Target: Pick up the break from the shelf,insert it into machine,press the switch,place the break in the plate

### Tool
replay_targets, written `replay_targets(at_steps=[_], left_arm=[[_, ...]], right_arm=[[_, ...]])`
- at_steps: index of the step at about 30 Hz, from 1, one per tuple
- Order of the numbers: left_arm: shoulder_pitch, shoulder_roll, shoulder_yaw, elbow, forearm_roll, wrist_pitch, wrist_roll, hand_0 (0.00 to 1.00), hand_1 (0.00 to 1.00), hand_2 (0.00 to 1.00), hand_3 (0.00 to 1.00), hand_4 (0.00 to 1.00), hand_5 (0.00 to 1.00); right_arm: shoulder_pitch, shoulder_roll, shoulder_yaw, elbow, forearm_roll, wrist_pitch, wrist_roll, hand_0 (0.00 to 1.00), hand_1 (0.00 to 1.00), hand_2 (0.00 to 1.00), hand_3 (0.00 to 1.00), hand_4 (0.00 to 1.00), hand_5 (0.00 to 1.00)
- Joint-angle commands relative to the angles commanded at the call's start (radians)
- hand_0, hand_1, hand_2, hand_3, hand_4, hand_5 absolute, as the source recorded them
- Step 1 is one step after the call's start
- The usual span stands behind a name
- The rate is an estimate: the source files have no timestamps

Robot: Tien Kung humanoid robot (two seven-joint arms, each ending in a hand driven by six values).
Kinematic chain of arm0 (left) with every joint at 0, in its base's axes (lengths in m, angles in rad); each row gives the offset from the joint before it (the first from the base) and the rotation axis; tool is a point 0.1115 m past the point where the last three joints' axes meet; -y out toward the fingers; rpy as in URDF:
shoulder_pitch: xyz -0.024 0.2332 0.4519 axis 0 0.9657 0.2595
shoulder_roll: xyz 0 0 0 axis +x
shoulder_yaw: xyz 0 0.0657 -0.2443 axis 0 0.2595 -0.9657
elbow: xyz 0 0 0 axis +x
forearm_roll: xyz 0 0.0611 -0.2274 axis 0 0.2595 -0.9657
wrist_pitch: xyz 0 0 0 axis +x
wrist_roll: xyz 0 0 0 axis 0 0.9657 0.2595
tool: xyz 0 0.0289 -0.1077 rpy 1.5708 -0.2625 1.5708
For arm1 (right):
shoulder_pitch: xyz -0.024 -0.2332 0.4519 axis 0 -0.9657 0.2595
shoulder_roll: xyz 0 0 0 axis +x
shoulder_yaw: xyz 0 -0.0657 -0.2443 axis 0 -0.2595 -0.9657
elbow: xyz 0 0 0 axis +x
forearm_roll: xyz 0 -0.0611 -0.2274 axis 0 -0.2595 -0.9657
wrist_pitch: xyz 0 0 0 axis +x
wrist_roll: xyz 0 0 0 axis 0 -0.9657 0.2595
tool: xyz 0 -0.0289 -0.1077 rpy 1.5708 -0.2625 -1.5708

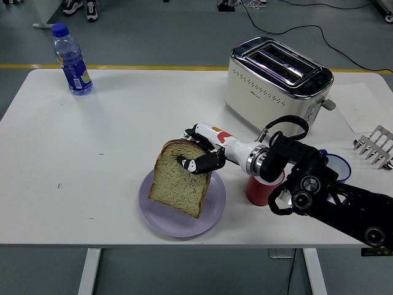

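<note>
Head view, my right hand (pixel 198 153) clamped on bread slice (pixel 178 186), fingers curled thru its top edge, slice tilted over lilac plate (pixel 212 218), toaster (pixel 277 83) well behind, red mug (pixel 258 192) just right of plate, water bottle (pixel 72 59) far left.

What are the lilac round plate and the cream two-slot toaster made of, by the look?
Lilac round plate: likely matte plastic or melamine; flat colour, soft sheen, no glaze glare. Cream two-slot toaster: painted metal or plastic body, perforated dots; mirror-bright top looks like chrome.
</note>
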Motion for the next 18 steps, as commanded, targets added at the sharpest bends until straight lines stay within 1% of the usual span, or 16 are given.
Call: replay_targets(at_steps=[7, 9, 18], left_arm=[[0.001, 0.0, -0.005, 0.0, 0.01, -0.001, 0.002, 0.685, 0.692, 0.677, 0.559, 0.283, 0.831], [0.002, 0.0, -0.007, 0.0, 0.017, -0.002, 0.003, 0.685, 0.692, 0.677, 0.559, 0.283, 0.831], [0.005, -0.001, -0.014, 0.0, 0.033, -0.004, 0.005, 0.685, 0.693, 0.676, 0.559, 0.282, 0.831]], right_arm=[[-0.01, 0.033, -0.009, -0.038, 0.014, -0.008, 0.004, 0.131, 0.181, 0.299, 0.423, 0.497, 0.002], [-0.015, 0.048, -0.016, -0.062, 0.02, -0.011, 0.005, 0.131, 0.181, 0.299, 0.423, 0.497, 0.002], [-0.022, 0.079, -0.037, -0.14, 0.044, -0.015, 0.01, 0.123, 0.174, 0.297, 0.422, 0.496, 0.002]])
